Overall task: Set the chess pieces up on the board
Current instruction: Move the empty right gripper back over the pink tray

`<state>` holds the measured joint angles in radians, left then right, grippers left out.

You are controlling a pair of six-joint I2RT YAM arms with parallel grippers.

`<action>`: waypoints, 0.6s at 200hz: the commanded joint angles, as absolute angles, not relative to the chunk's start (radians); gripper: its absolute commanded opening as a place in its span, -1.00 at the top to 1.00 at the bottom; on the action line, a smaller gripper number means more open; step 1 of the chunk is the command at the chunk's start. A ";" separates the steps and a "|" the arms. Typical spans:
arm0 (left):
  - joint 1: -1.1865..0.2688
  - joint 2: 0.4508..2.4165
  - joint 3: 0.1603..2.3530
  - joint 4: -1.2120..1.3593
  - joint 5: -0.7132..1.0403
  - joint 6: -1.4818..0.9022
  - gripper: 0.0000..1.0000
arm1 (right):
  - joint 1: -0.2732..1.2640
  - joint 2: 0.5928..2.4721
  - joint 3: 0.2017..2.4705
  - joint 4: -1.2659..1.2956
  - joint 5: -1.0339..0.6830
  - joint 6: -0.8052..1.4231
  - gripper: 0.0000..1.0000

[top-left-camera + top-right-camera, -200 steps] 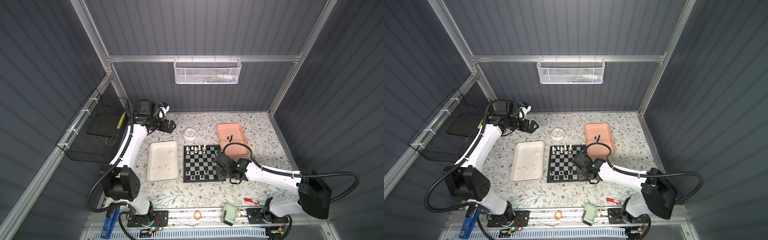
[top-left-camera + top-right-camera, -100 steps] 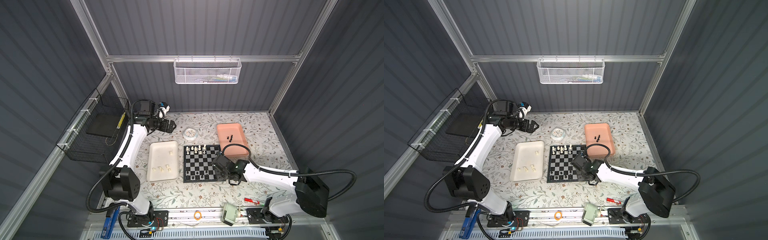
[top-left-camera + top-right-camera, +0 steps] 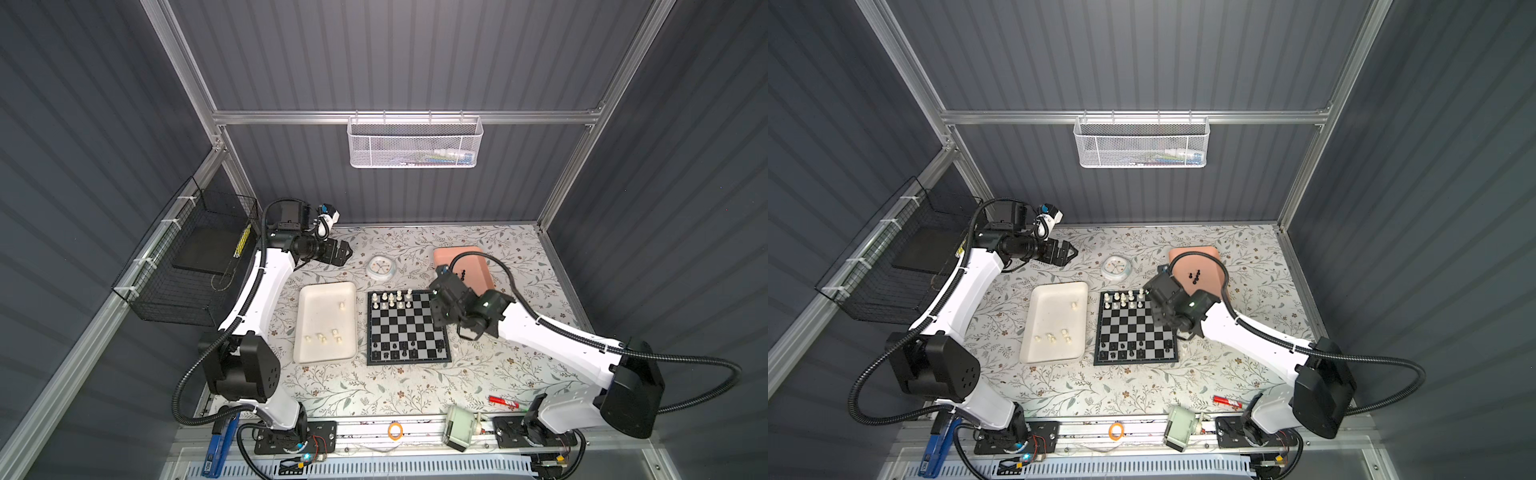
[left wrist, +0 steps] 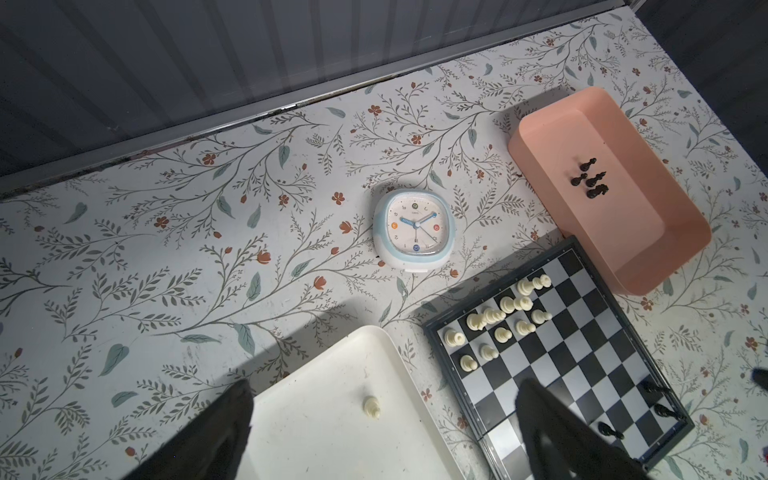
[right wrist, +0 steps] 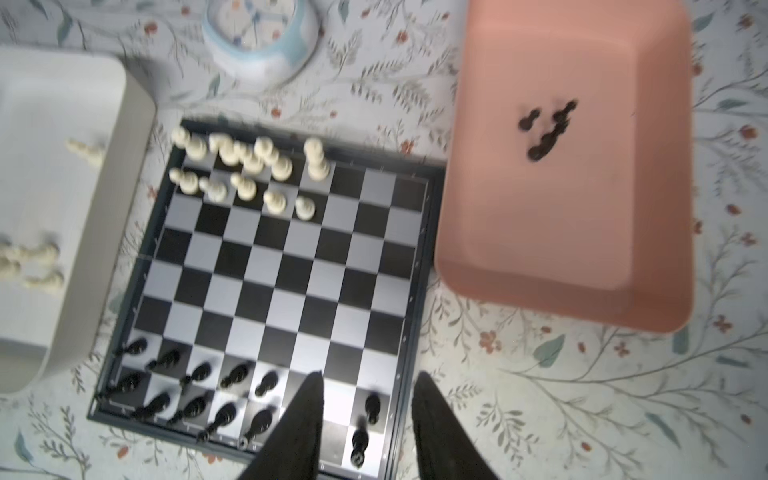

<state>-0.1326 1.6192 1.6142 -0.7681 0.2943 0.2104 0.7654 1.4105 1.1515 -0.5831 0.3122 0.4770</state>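
One board [image 5: 291, 270] is seen directly beneath the right gripper [image 5: 368, 376]. On it, ten cream-white chess pieces [image 5: 274, 201] are counted at the end far ahead of the fingertips, five in each of two rows. Twelve black chess pieces [image 5: 237, 374] are counted at the end nearest the fingertips, six to a row. Two of these black pieces are framed between the fingers [image 5: 307, 415], but neither is touched.

The right gripper's jaws are parted partway and nothing is gripped.

One pink tray [image 5: 561, 249] is placed ahead of this gripper, on the side away from the left arm, touching or just beside the board's edge. Four black pieces [image 4: 588, 178] are held in it. One white tray [image 3: 305, 291] is set on the gripper's other side, just beside the board, with six cream-white pieces [image 3: 323, 337] inside: five clustered and one apart. One clock [image 4: 415, 226] is found beyond the board's far end.

The left gripper [image 4: 384, 384] is held fully spread and empty, above the table, with the white tray's corner below its fingertips and the clock ahead of it.

Compared with a second ago, the right gripper has been drawn back from the board's near corner toward the pink tray. The left arm is unmoved, and no piece on the board or in the trays appears to have been shifted.
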 commanded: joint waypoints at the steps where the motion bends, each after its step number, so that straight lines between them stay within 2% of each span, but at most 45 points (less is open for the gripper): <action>1: -0.141 1.586 1.651 -0.803 0.287 0.250 -0.99 | 0.644 1.399 1.200 -0.584 0.255 0.402 0.23; 35: -0.142 1.577 1.641 -0.818 0.271 0.287 -0.99 | 0.491 1.462 1.274 -0.554 0.177 0.355 0.23; 81: -0.149 1.572 1.608 -0.821 0.287 0.296 -0.99 | 0.386 1.577 1.334 -0.538 0.125 0.356 0.20; 105: -0.152 1.575 1.594 -0.816 0.294 0.296 -0.99 | 0.344 1.629 1.347 -0.522 0.097 0.355 0.23; 120: -0.153 1.580 1.593 -0.816 0.298 0.293 -0.99 | 0.328 1.659 1.345 -0.501 0.103 0.343 0.34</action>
